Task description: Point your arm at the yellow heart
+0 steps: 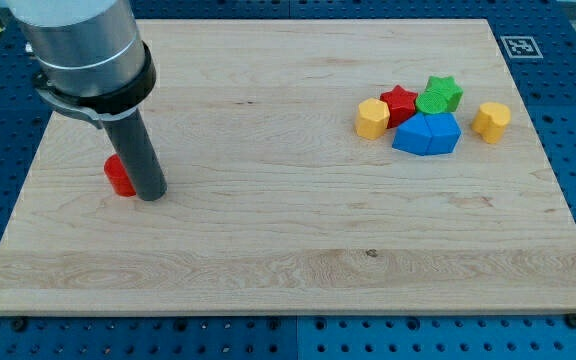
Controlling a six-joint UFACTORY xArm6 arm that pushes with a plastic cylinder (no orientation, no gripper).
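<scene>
The yellow heart lies at the view's right on the wooden board, just right of a cluster of blocks. My tip rests on the board far to the view's left, well apart from the heart. A red block sits right beside the rod on its left, partly hidden by it; I cannot make out its shape.
The cluster left of the heart holds a yellow hexagon-like block, a red star, a green star and a blue block. The arm's grey body fills the top left corner.
</scene>
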